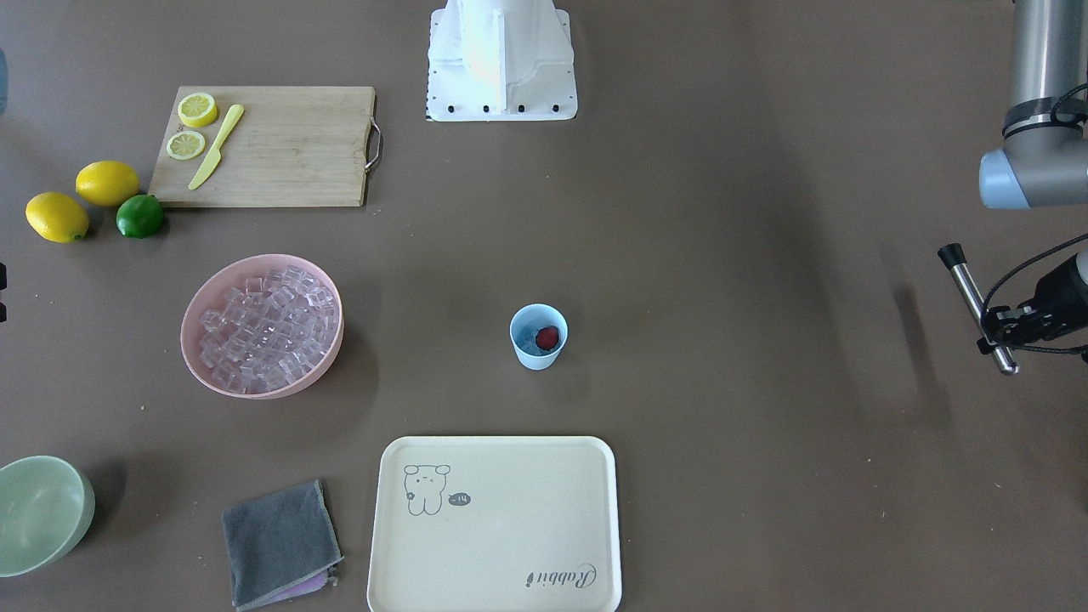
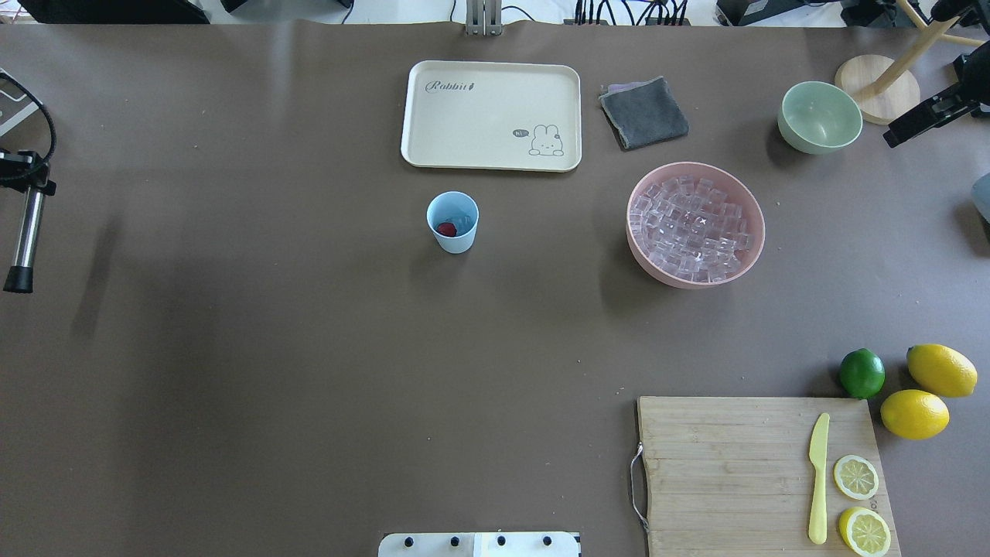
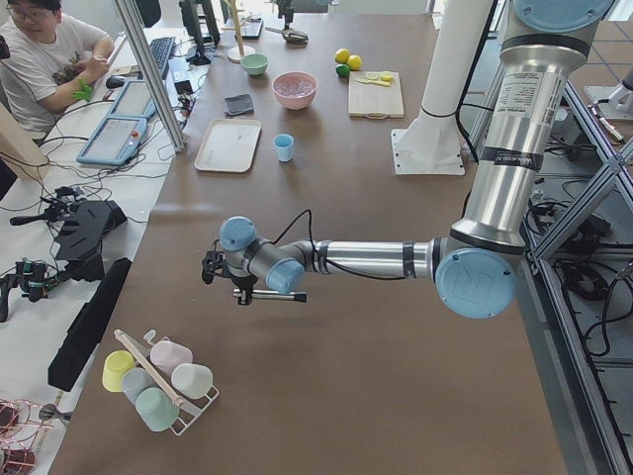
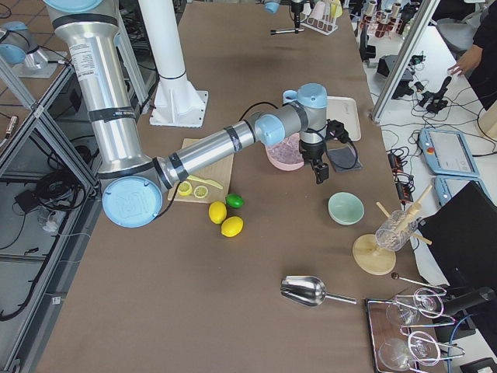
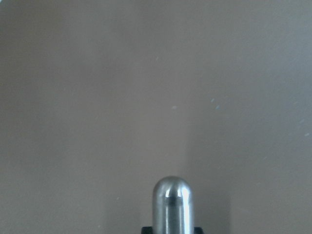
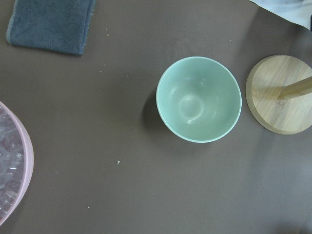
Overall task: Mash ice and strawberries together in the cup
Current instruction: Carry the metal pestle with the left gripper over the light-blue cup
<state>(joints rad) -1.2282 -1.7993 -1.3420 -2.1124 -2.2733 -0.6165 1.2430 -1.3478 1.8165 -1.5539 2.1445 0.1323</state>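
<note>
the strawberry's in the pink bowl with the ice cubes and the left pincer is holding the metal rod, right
No: the overhead view shows the strawberry in the blue cup, not the pink bowl. The ice cubes are in that bowl, and the left pincer is holding the metal rod.

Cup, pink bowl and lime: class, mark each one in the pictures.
cup [image 2: 455, 241], overhead exterior view, outer wall.
pink bowl [image 2: 696, 283], overhead exterior view, near wall.
lime [image 2: 861, 373], overhead exterior view, middle of skin.

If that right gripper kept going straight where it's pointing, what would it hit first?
Likely the green bowl, or the table just beside it: the right gripper points down and nothing shows between.
</note>
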